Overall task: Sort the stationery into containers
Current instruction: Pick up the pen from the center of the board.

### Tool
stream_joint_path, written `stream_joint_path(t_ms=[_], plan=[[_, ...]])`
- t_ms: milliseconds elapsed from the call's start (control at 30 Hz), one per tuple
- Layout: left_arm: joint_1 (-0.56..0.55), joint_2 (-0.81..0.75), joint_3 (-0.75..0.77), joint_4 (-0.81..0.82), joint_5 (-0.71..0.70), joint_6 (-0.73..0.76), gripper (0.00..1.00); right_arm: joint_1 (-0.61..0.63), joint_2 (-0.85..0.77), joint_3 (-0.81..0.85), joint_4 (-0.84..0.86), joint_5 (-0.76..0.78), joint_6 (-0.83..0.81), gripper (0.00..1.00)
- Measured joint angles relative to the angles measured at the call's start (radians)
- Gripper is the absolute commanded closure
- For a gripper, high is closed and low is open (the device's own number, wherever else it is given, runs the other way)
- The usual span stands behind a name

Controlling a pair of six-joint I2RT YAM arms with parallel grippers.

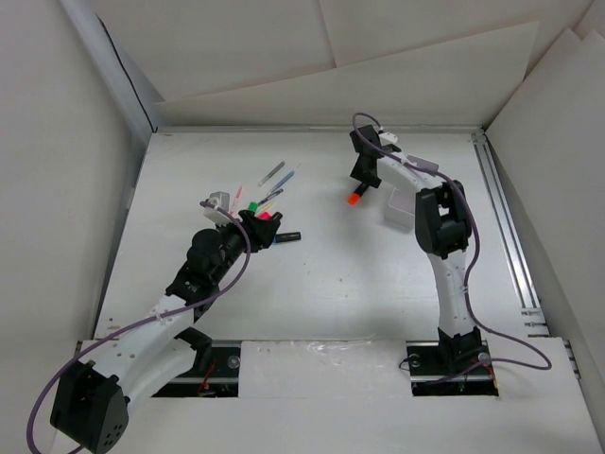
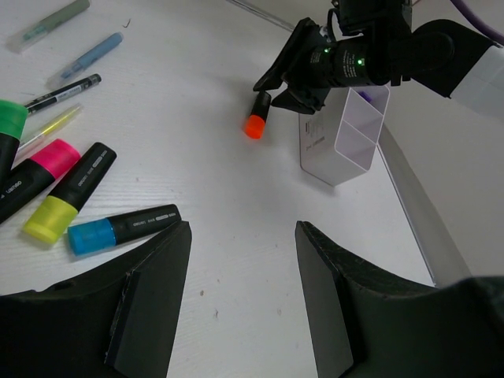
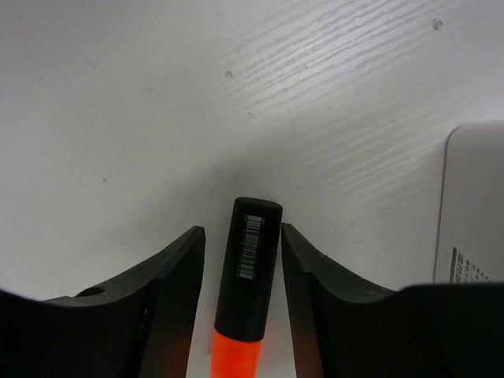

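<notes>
The left gripper (image 2: 242,236) hangs wide open, holding nothing. Near it on the table (image 2: 236,181) lie four highlighters (image 2: 67,197), green, pink, yellow and blue, and five thin pens (image 2: 87,57). These nine lie well apart from the box. The right gripper (image 3: 240,230) is open around one orange highlighter (image 2: 253,124), just beside the one white box (image 2: 346,134).

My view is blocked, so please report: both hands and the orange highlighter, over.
Right hand open around orange highlighter, beside divided box. Left hand open, empty, near loose highlighters. Right arm partly blocks box.
</notes>
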Motion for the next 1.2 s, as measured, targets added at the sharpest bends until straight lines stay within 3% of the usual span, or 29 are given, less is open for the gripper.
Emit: stream_joint_path(t_ms=[133, 533, 767, 833, 900, 967, 1000, 1067, 1200], plan=[[0.0, 0.002, 0.0, 0.0, 0.0, 0.0, 0.48, 0.0, 0.003, 0.015, -0.003, 0.003, -0.003, 0.6], [0.0, 0.002, 0.0, 0.0, 0.0, 0.0, 0.48, 0.001, 0.003, 0.015, -0.045, 0.003, -0.003, 0.56], [0.0, 0.0, 0.0, 0.0, 0.0, 0.0, 0.48, 0.008, 0.006, 0.024, -0.085, 0.002, -0.009, 0.65], [0.0, -0.002, 0.0, 0.0, 0.0, 0.0, 0.48, 0.01, 0.008, 0.029, -0.091, 0.003, -0.01, 0.61], [0.0, -0.009, 0.0, -0.001, 0.0, 0.0, 0.48, 0.014, 0.009, 0.029, -0.095, 0.002, -0.012, 0.51], [0.0, -0.018, 0.0, -0.001, 0.0, 0.0, 0.48, 0.018, 0.01, 0.029, -0.107, 0.001, -0.014, 0.5], [0.0, -0.021, 0.0, -0.001, -0.001, 0.0, 0.48, 0.022, 0.011, 0.029, -0.111, -0.001, -0.016, 0.52], [0.0, -0.026, 0.0, -0.002, -0.001, 0.0, 0.48, 0.029, 0.015, 0.029, -0.119, -0.003, -0.014, 0.67], [0.0, -0.034, 0.0, -0.003, -0.001, 0.0, 0.48, 0.039, 0.016, 0.029, -0.121, -0.005, -0.013, 0.79]])
